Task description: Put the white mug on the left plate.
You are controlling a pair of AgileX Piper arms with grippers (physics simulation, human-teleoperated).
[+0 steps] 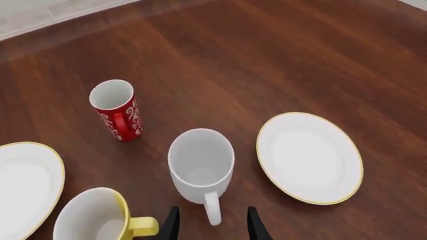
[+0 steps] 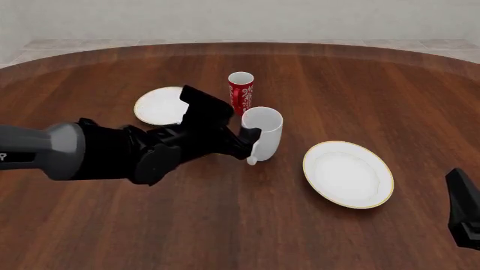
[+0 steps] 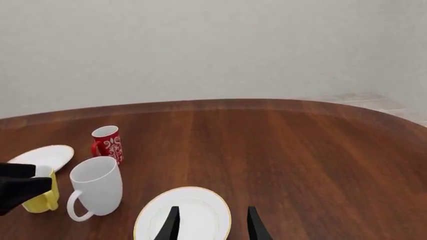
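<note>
Left pincer (image 1: 212, 225) jaws spread, one on each side of the white mug's handle, no contact visible, nothing held. White mug (image 2: 263, 134) stands upright on the table (image 2: 360, 84) right at the fingertips, handle toward the pincer, empty inside. Yellow mug (image 1: 97, 217) just beside the pincer on its left, upright, handle toward the white mug; hidden behind the arm in the front view. Small plate (image 2: 159, 105) further left past the yellow mug, partly covered by the left arm (image 2: 112, 152) from the front, bare. Red cup (image 2: 241, 91) just beyond the white mug, slightly left, upright, apart from it. Larger plate (image 2: 347, 173) to the right of the white mug, near but not touching, bare.

Right pincer (image 3: 212, 222) low at the table's near right edge, well apart from the cups, jaws parted, holding nothing, above the larger plate's near rim in its own camera.
</note>
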